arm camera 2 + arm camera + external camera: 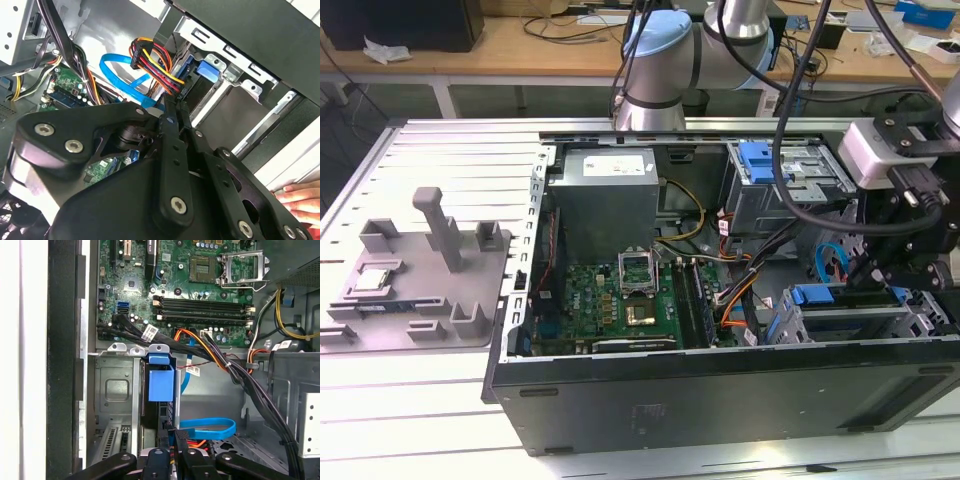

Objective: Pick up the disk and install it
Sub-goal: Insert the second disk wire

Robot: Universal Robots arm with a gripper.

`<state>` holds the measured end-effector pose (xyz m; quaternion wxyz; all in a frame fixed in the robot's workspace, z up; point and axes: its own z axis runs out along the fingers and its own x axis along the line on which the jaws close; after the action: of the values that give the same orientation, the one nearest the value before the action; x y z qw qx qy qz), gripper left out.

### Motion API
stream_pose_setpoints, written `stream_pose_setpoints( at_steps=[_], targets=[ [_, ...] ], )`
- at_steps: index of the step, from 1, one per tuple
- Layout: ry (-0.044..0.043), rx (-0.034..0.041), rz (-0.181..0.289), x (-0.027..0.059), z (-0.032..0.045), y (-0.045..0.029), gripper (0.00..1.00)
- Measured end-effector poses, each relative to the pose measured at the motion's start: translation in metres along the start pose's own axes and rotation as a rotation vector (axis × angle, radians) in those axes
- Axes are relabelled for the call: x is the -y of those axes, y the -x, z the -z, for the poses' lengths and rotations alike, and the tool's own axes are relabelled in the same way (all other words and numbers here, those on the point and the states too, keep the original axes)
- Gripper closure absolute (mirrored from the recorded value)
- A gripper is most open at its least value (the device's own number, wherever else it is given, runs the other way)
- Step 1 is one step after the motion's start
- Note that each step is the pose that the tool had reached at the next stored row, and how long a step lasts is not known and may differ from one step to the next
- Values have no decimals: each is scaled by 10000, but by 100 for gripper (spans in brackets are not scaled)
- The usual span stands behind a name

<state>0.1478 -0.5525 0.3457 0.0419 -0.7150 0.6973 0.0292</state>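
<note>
The computer case lay open on its side on the surface, circuit board facing up. The gripper reached down into the end of the case on the exterior view's right. Its fingers were drawn together with hardly any gap. Their tips were just beside the disk, which sat edge-on in the metal drive cage, its blue frame showing. A blue cable looped nearby. A person's hand rested at the case's edge.
</note>
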Motion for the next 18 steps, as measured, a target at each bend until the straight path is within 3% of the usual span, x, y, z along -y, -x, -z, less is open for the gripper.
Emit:
stream_pose_setpoints(
  at_steps=[18],
  targets=[
    [0,-1,0,12,-31,-3,84]
  ],
)
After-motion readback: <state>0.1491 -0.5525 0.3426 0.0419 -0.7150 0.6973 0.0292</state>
